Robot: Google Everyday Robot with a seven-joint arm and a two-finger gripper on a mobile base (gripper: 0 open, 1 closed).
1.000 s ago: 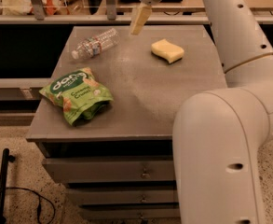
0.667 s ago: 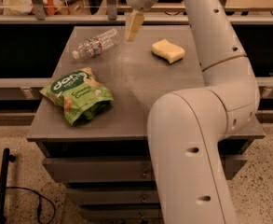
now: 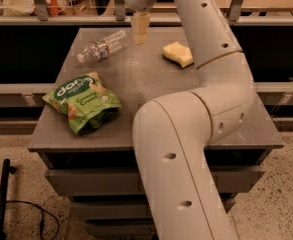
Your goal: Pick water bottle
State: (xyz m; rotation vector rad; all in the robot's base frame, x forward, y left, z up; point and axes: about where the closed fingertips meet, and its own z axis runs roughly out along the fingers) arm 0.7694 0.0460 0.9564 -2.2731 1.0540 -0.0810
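**A:** Where's the water bottle (image 3: 102,46)?

**B:** Lying on its side nr the far-left corner of the tabletop (image 3: 136,79). Cap end points twd the left edge, base twd the far edge. Nothing's touching it.

**A:** And the gripper (image 3: 140,30)?

**B:** Hanging over the far edge, approx mid-table, just beside the bottle's base end but not on it. It's set wide, though from here it reads as one pale slab. Nothing in it afaik.

**A:** How'll the bottle handle?

**B:** Thin, crinkled clear plastic, so light & soft, I'd guess. The walls prob. give under a squeeze. It's round and lying down, so an off-centre nudge could roll or skid it. Can't see how much water's inside.

**A:** Best spot to take it?

**B:** Around the label band, mid-length, pinching across the long axis. The cap end's prob. stiffer, but it's small.

**A:** Anything crowding it?

**B:** No. The yellow sponge (image 3: 178,54) is nr the far-right corner and the green snack bag (image 3: 83,101) is by the front-left corner. Both are well apart from the bottle.
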